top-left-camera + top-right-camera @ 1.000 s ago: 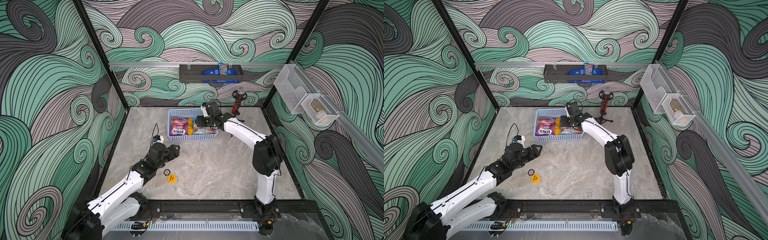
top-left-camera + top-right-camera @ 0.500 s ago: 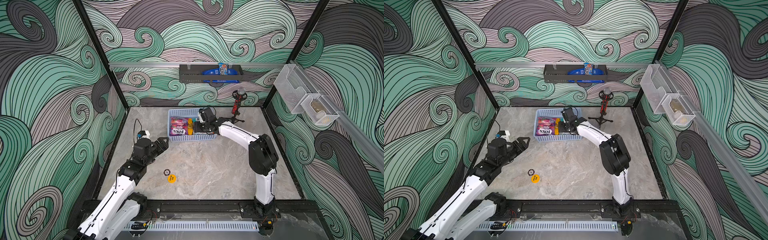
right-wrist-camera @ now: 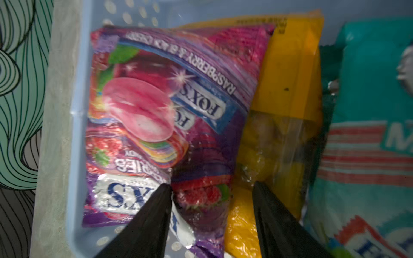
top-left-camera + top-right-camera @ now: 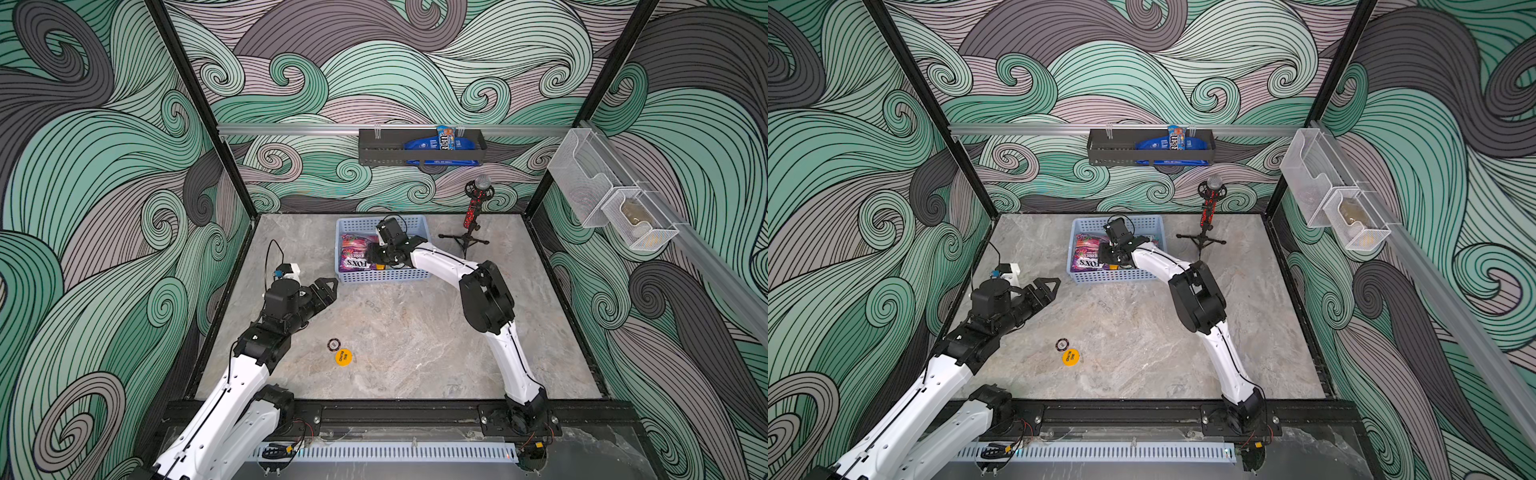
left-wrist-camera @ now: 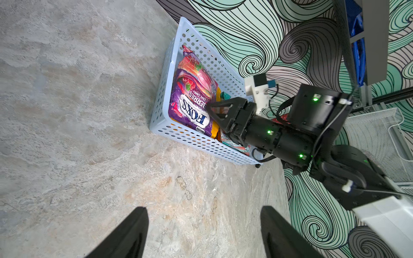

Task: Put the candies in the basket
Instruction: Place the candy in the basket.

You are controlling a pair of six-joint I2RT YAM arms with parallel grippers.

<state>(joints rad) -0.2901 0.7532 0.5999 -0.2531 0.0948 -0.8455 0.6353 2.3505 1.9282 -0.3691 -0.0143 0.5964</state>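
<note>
The light blue basket [image 4: 419, 224] [image 4: 1142, 275] [image 5: 166, 73] [image 3: 74, 134] stands at the back of the table. Inside lie candies: a purple FOX'S bag [image 4: 353, 254] [image 4: 1086, 254] [image 5: 192, 98] [image 3: 161, 111], a yellow bag [image 3: 288, 84] beside it, and a teal bag [image 3: 368, 107] further along. My right gripper [image 4: 372, 257] [image 4: 1105, 257] [image 5: 215, 116] [image 3: 212, 187] hangs low in the basket, open, its fingertips over the seam between the purple and yellow bags. My left gripper [image 4: 326, 289] [image 4: 1047, 286] [image 5: 203, 208] is open over bare table, short of the basket's near left corner.
A yellow disc [image 4: 343, 357] and a small dark ring [image 4: 333, 344] lie on the table near the left arm. A microphone on a tripod [image 4: 473, 216] stands right of the basket. A dark tray [image 4: 386, 147] with blue packets hangs on the back wall; white mesh bins [image 4: 602, 199] on the right wall.
My right gripper has slid left across the basket to the purple bag and its jaws have narrowed a little. The left arm has drawn back to the left.
</note>
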